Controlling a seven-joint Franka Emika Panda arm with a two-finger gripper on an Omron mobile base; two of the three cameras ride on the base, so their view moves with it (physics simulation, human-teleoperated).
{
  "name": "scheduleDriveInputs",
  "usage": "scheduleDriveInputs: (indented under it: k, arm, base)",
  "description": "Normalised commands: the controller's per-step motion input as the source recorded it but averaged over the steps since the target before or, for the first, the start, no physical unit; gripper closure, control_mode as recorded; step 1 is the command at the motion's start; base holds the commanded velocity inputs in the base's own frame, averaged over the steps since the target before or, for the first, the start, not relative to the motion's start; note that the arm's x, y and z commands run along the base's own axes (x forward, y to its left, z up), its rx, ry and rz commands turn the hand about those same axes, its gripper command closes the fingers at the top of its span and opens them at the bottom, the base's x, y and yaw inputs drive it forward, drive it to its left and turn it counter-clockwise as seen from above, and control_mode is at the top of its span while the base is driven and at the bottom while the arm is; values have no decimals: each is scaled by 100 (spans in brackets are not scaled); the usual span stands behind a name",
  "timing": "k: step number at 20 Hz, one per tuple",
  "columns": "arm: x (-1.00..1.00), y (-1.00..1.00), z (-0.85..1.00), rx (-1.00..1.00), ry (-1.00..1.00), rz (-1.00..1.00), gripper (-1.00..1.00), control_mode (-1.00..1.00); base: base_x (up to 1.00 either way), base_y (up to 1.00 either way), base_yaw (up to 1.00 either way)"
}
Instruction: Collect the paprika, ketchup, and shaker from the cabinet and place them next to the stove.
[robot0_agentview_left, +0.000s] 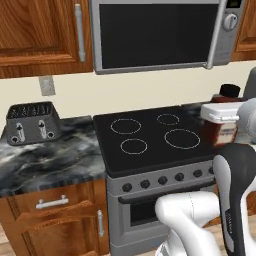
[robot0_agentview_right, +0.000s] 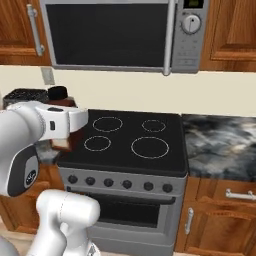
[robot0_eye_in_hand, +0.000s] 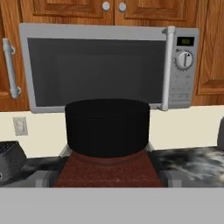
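The paprika (robot0_agentview_left: 220, 131) is a reddish-brown jar with a black cap (robot0_eye_in_hand: 107, 127), and it hangs in the air in front of the stove (robot0_agentview_left: 150, 135). My gripper (robot0_agentview_left: 220, 125) is shut on its body just under the cap, with the white hand (robot0_agentview_right: 65, 120) across the jar (robot0_agentview_right: 63, 142). In the hand view the cap and the jar's red shoulder (robot0_eye_in_hand: 107, 173) sit close up, hiding the fingertips. The stove's black cooktop (robot0_agentview_right: 130, 137) has four white rings and nothing on it. Wooden wall cabinets (robot0_agentview_left: 40, 30) have shut doors. Ketchup and shaker are out of view.
A silver microwave (robot0_agentview_left: 160, 35) hangs over the stove. A dark toaster (robot0_agentview_left: 32, 122) stands on the marble counter (robot0_agentview_left: 50, 160) left of the stove. More marble counter (robot0_agentview_right: 220, 145) lies to the stove's right. A wall outlet (robot0_agentview_left: 47, 85) sits above the toaster.
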Motion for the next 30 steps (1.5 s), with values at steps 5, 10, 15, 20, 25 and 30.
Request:
scheduleDriveInputs:
  k: [5,10,15,20,25,30]
  arm:
    - [0,0,0,0,0,0,100,100]
    - [0,0,0,0,0,0,100,100]
    - [0,0,0,0,0,0,100,100]
    - [0,0,0,0,0,0,100,100]
    - [0,0,0,0,0,0,100,100]
    - [43,-54,-26,0,1,16,100,-100]
  base:
    - [43,-55,17]
    - [5,-74,22]
    - [38,-64,19]
    - [53,-45,12]
    - [65,-22,5]
    - [0,0,0]
